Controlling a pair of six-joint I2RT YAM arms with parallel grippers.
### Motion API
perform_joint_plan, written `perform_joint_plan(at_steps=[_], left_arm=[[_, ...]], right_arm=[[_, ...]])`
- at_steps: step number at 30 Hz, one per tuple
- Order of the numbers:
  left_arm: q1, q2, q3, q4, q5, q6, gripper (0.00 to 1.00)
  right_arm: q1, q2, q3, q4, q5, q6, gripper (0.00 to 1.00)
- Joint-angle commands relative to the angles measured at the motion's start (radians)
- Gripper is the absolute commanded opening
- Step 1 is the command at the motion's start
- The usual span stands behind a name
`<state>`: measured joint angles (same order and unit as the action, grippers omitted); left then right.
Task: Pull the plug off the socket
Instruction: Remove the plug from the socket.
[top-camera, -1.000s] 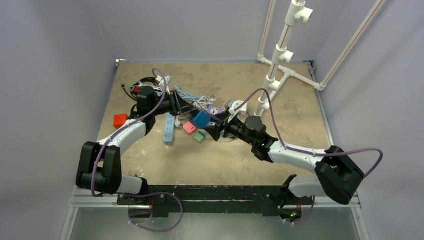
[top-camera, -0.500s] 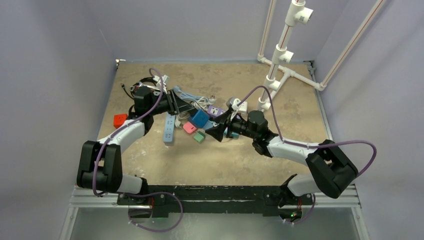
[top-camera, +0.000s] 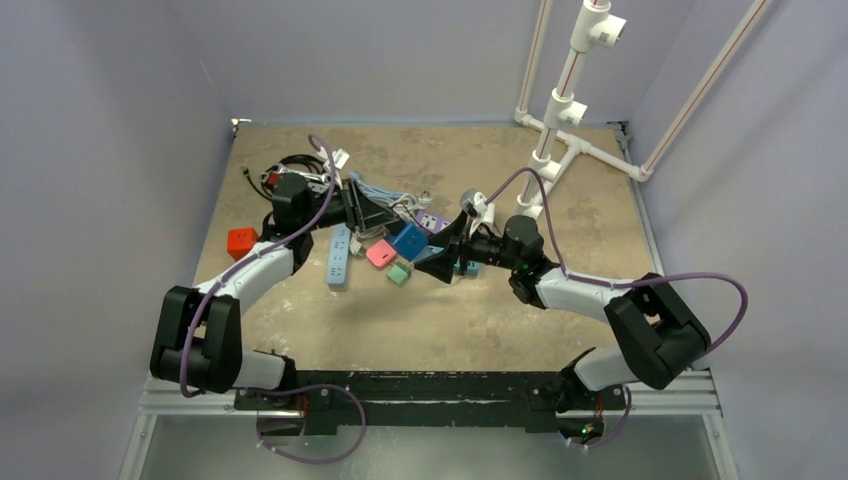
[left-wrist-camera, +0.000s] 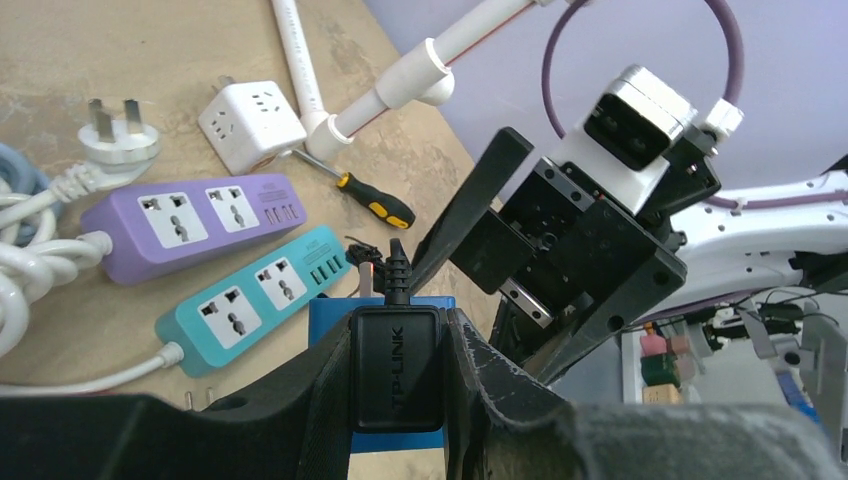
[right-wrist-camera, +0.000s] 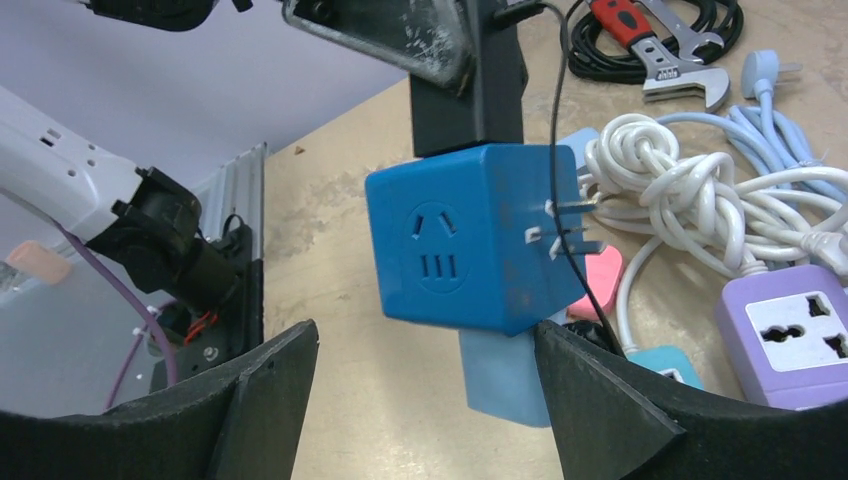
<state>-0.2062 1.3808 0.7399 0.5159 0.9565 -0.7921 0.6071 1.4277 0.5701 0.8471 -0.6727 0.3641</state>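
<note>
A black plug (left-wrist-camera: 395, 365) sat in the top of a blue cube socket (right-wrist-camera: 460, 235), held above the counter (right-wrist-camera: 330, 250) and pinched by the left gripper (left-wrist-camera: 396, 335). The right gripper (right-wrist-camera: 428, 372) was spread wide either side of the socket. It likely needed to close on the socket next, so that plug and socket could be pulled apart.

Left arm (top-camera: 250, 265), right arm (top-camera: 590, 295): white links, black joints, purple cables (left-wrist-camera: 549, 80). Black fingers (right-wrist-camera: 270, 400) on end effector (right-wrist-camera: 425, 345).
</note>
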Motion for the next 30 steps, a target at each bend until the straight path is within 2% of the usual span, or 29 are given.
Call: perform_joint_plan(at_steps=[1, 10, 15, 22, 30], left_arm=[[-0.054, -0.055, 0.021, 0.064, 0.095, 0.016, 0.0], [-0.107, -0.072, 0.031, 0.026, 0.124, 0.065, 0.0], [-0.111, -0.084, 0.032, 0.02, 0.119, 0.079, 0.0], [-0.112, -0.116, 0.019, 0.063, 0.106, 0.075, 0.0], [-0.112, -0.124, 0.007, 0.099, 0.114, 0.052, 0.0]], right_arm=[[-0.023, -0.001, 0.002, 0.115, -0.057, 0.042, 0.85], [-0.043, 0.0, -0.004, 0.119, -0.047, 0.046, 0.88], [-0.046, -0.009, -0.009, 0.151, -0.106, 0.033, 0.88], [-0.046, 0.056, 0.007, 0.214, -0.214, 0.083, 0.84], [-0.046, 0.079, 0.009, 0.26, -0.249, 0.12, 0.78]])
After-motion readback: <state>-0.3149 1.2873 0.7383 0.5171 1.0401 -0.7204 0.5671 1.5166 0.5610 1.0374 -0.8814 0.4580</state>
